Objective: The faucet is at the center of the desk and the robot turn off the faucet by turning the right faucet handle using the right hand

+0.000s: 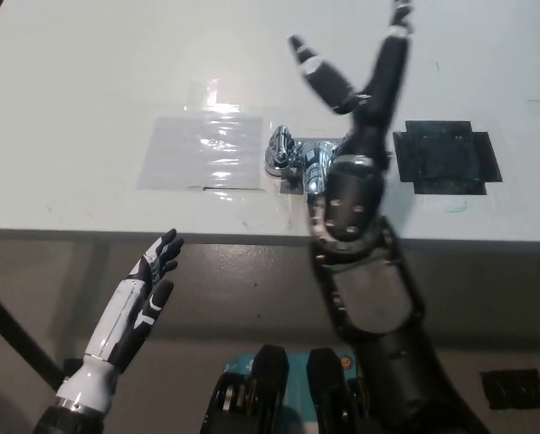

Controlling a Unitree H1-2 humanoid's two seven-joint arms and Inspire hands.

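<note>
- Hovering high above the desk (89, 81), the black right hand (360, 77) is lifted clear of the faucet (298, 161), fingers spread apart, gripping nothing.
- Faucet sits mid-desk, between a clear plastic sheet (202, 152) and a black tape patch (446, 155); its right side hides behind the arm.
- White left hand (143, 294) rests low, below the desk edge, fingers apart.

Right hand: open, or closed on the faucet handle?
Open. The right hand is raised with fingers spread, holding nothing; its arm hides the right side of the faucet.
</note>
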